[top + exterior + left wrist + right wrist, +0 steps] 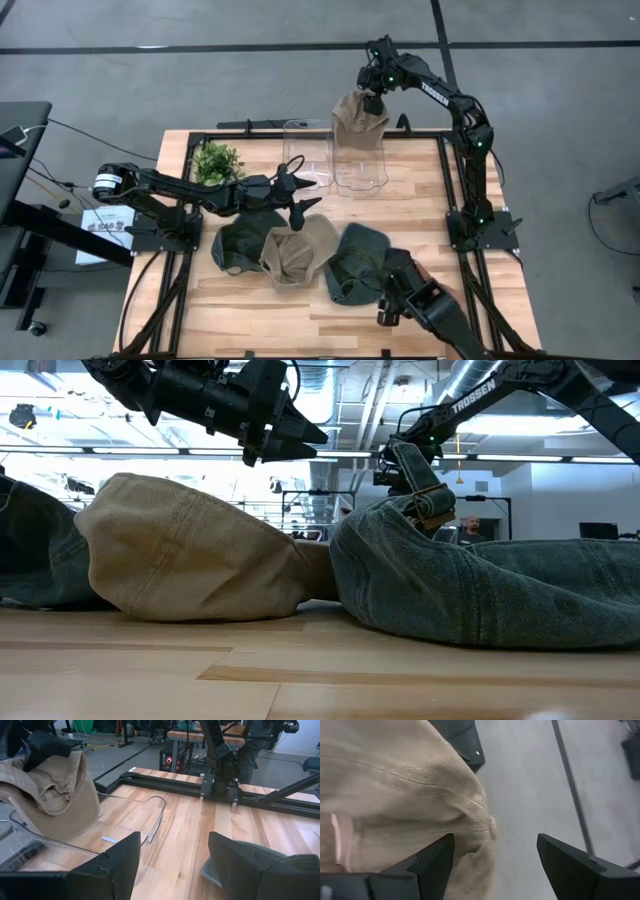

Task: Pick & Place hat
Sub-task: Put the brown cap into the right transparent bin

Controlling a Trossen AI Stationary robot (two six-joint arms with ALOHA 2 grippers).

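Near the tabletop (420, 200) edge lie soft green caps (355, 262) and a tan cap (300, 252); the left gripper (300, 195) hovers spread. Farther off, the right gripper (372, 100), fingers wide, meets a corduroy tan hat (358, 120) over clear bins (335, 155).

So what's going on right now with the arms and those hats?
Right gripper open over tan hat draped on clear bin. Left gripper open above table hats. Nothing blocking.

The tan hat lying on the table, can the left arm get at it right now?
Probably yes. The left gripper hangs open just above the tan hat, which lies between two green hats with its top uncovered and nothing between.
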